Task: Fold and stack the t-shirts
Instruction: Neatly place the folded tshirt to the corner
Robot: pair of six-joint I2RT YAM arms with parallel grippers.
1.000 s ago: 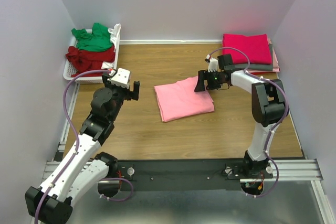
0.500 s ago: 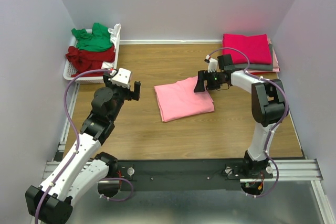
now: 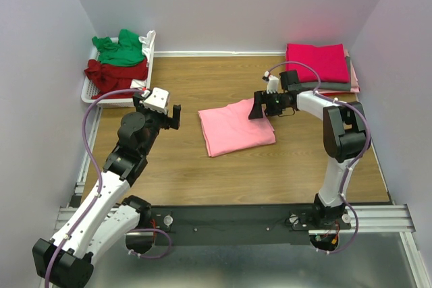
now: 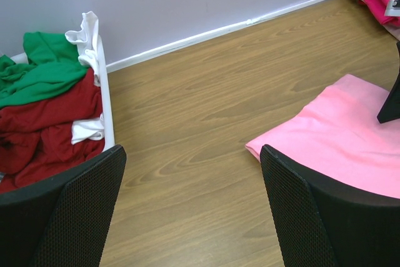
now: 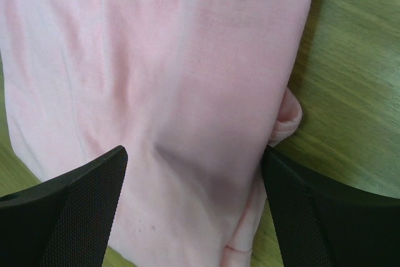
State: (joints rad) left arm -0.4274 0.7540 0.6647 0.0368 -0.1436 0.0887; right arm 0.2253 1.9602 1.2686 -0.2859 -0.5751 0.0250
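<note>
my right gripper [image 3: 263, 107] is released, its fingers [image 5: 75, 211] spread wide with nothing between them but the cloth below. it hangs low at the far right corner of the folded pink t-shirt [image 3: 233, 129]. in my right wrist view the shirt [image 5: 156, 79] fills the gap from one finger to the other, and a small roll of hem pokes out at the right edge, just beside my right finger. i cannot tell whether the pads touch the cloth.

the pink t-shirt lies flat in the middle of the wooden table [image 3: 202, 166], folded to a rough rectangle and turned a little askew.

my left gripper [image 3: 158, 114] is likewise released and holds nothing. it hovers above bare wood between the white basket [image 3: 86, 92] and the pink t-shirt, well apart from both.

the basket sits in the far left corner against the wall. a green t-shirt [image 4: 44, 73] lies crumpled on a dark red t-shirt [image 4: 50, 117] inside it, and a bit of white cloth [image 4: 87, 29] hangs over the rim.

in the far right corner stands a folded stack, a magenta t-shirt [image 3: 317, 61] on top and a grey t-shirt [image 3: 331, 86] beneath it.
</note>
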